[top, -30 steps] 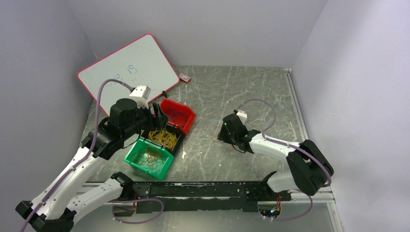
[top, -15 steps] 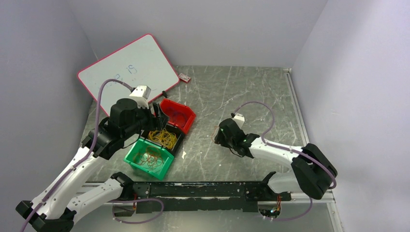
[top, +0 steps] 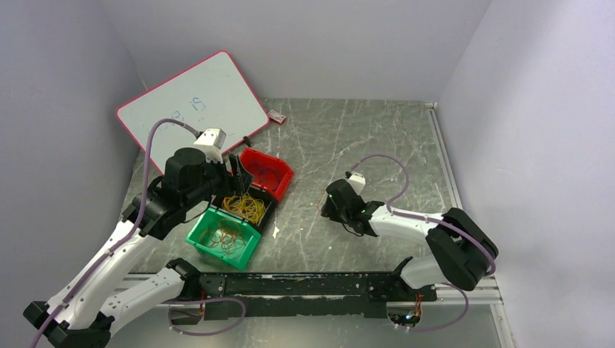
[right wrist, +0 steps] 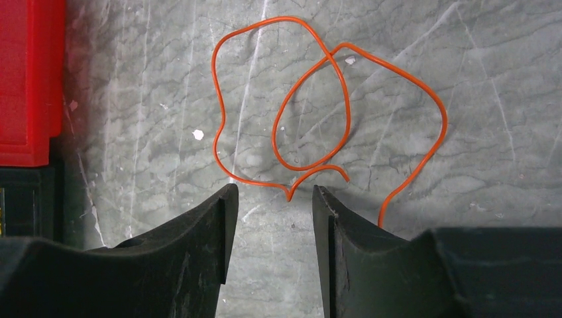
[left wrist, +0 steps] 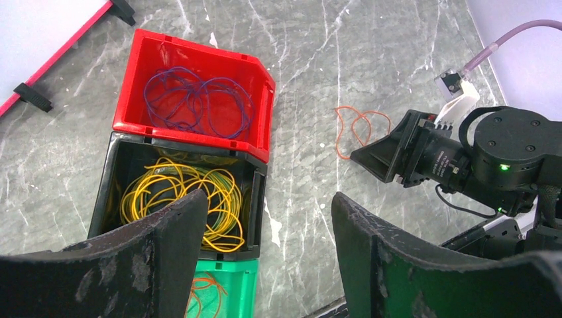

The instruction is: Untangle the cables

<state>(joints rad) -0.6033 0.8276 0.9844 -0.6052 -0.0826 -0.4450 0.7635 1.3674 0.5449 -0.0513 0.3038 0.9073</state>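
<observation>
One loose orange cable (right wrist: 329, 57) lies in crossed loops on the grey marble table, also visible from the left wrist (left wrist: 358, 129). My right gripper (right wrist: 272, 191) sits low just behind it, open, with a kink of the cable at the mouth of the gap and nothing pinched. It shows from above (top: 326, 205) too. Other cables lie sorted in bins: blue ones (left wrist: 192, 99) in the red bin (left wrist: 192, 142), yellow ones (left wrist: 179, 199) in the black bin (left wrist: 260, 199), orange ones (left wrist: 205, 291) in the green bin (left wrist: 235, 291). My left gripper (left wrist: 268, 199) hangs open and empty above the bins.
The three bins stand in a row left of centre, red (top: 284, 174), black (top: 270, 210), green (top: 196, 235). A red-edged whiteboard (top: 192, 101) leans at the back left, with a small red-white item (top: 276, 116) beside it. Walls close in on three sides.
My right gripper has shifted slightly left and toward the near edge, settling close behind the orange cable. The left arm has not moved.
</observation>
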